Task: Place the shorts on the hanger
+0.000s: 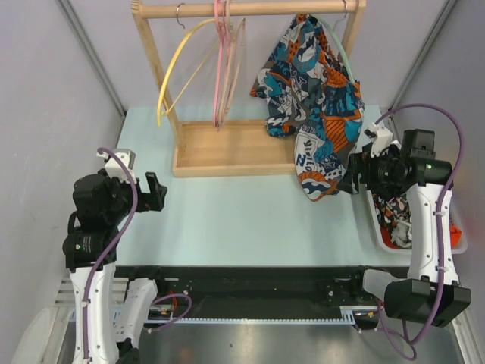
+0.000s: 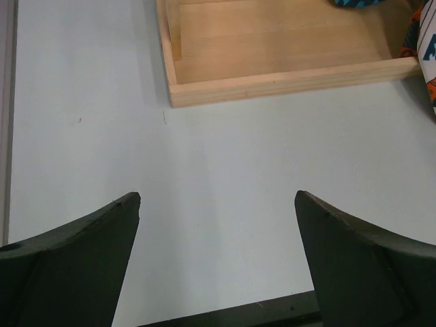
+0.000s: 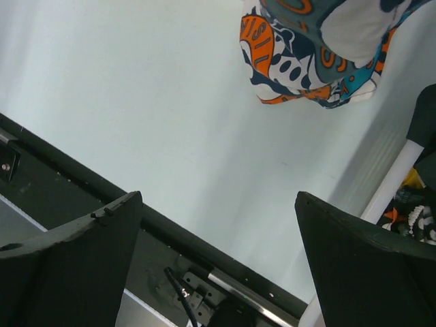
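You had the left tool spread wide and holding nothing, poised over bare tabletop just short of the wooden rack's base. The right tool was just as wide and just as empty, hanging near the tabletop's right side beside the white bin.

The shorts showed plainly in the top view. A dark patch sat at the bin's rim in the right wrist view, above yellow and patterned cloth, and you could not tell whether it was other cloth or part of the arm. The rack was the place to look.

The hanger hung from the rack's top rail, at its right end, with the patterned shorts draped on it.

Expect the shorts to have been light, limp and quick to bunch. A pinch in the middle would likely have lifted a sagging wad. The waistband looked the better hold, one tool toward each side, clear of the drawstring. The hanger seemed thin and light, so it would probably have swung on its hook at the first nudge.
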`<action>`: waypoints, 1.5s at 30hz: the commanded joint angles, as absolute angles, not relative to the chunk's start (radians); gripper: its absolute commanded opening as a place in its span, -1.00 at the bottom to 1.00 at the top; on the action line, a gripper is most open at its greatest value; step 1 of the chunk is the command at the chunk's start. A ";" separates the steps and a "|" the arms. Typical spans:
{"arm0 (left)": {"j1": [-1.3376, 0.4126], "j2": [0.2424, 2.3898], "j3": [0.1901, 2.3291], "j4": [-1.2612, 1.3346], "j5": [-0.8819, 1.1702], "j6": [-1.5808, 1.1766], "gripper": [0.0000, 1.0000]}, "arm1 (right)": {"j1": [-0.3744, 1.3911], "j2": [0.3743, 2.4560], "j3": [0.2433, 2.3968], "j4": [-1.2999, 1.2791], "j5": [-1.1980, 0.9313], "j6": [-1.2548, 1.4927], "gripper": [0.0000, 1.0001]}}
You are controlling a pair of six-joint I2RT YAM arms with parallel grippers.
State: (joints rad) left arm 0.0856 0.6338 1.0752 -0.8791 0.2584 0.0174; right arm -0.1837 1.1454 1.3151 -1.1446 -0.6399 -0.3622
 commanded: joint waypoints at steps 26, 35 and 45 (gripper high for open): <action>0.094 0.701 1.077 -0.830 0.328 0.038 1.00 | -0.555 1.487 1.516 -0.831 -0.345 -0.494 1.00; 0.092 0.696 1.063 -0.822 0.324 0.048 0.99 | -0.486 1.695 1.534 -0.899 -0.394 -0.523 1.00; 0.094 0.722 1.075 -0.816 0.347 0.044 1.00 | -0.518 1.602 1.534 -0.888 -0.517 -0.486 -0.12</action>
State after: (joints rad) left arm 0.0856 0.7097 1.0630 -0.8478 0.3141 0.0353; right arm -0.4995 1.7187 1.5055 -0.8845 -0.4309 -0.5022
